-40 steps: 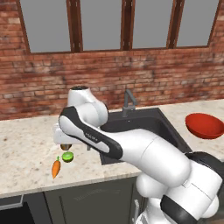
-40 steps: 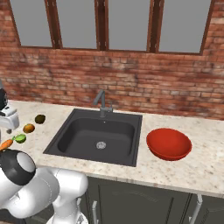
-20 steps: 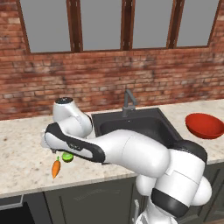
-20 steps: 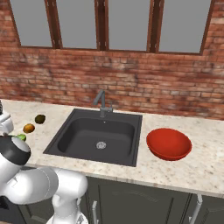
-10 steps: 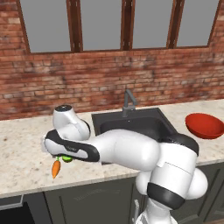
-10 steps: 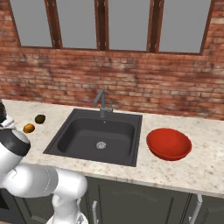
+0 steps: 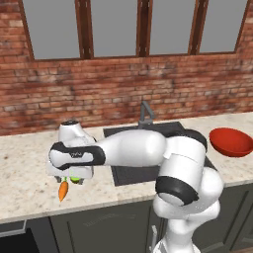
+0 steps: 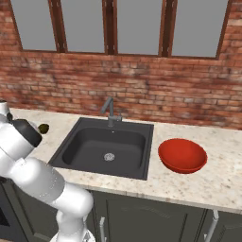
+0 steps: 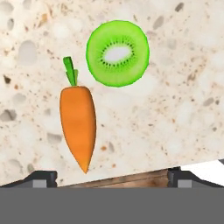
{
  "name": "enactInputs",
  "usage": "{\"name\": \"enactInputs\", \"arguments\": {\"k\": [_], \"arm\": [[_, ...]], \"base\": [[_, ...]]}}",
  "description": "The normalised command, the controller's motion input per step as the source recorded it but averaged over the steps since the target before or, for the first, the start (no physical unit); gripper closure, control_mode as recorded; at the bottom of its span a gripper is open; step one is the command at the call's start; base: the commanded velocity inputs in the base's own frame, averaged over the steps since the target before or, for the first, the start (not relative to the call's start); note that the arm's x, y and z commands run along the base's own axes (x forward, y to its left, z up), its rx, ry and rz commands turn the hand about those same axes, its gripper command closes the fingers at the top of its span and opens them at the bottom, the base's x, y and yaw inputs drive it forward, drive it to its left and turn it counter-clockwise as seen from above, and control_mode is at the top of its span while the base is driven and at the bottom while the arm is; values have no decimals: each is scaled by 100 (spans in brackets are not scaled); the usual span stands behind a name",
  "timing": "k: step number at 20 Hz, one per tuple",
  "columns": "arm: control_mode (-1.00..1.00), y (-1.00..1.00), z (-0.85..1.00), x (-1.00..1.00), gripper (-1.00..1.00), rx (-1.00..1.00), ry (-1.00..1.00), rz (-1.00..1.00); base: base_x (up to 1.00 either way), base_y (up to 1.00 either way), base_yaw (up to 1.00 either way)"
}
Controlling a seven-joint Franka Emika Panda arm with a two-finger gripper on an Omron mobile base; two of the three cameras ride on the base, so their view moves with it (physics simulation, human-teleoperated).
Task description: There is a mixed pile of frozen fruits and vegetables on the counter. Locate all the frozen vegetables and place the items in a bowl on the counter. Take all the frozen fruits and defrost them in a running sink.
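In the hand view an orange carrot (image 9: 78, 124) with a green top lies on the speckled counter (image 9: 175, 109), and a bright green round fruit piece (image 9: 117, 53) sits just beyond it. My gripper (image 9: 112, 177) hovers over both, open, with nothing between its fingertips (image 9: 41, 177). From the left base view the gripper (image 7: 69, 179) hangs just above the carrot (image 7: 63, 190), half covering the green piece (image 7: 75, 180). A dark olive ball (image 8: 44, 127) rests left of the sink (image 8: 106, 146). The red bowl (image 8: 182, 155) stands to the sink's right.
A grey faucet (image 8: 109, 111) rises behind the basin. My white arm stretches across the sink (image 7: 131, 175) toward the left. The bowl (image 7: 231, 142) sits far right on the counter (image 7: 24, 163). A brick wall with windows backs the worktop, whose front edge is close to the carrot.
The hand has dropped and shifted left, coming down close over the carrot and the green piece. The jaws stayed open. The produce has not moved.
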Motion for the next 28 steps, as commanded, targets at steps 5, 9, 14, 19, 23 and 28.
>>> {"name": "enactInputs", "arguments": {"k": [5,9,14,19,23,28], "arm": [[-100,32,0,16,-100,-22,18,4],[-100,29,0,2,-100,-26,-10,10],[-100,5,-12,0,-100,-7,-12,8],[-100,-5,-8,31,-100,3,0,5],[-100,0,-18,24,-100,5,0,5],[-100,2,-33,5,-100,4,-1,6]], "base": [[0,0,0],[0,0,0],[0,0,0],[0,0,0],[0,0,0],[0,0,0]]}}
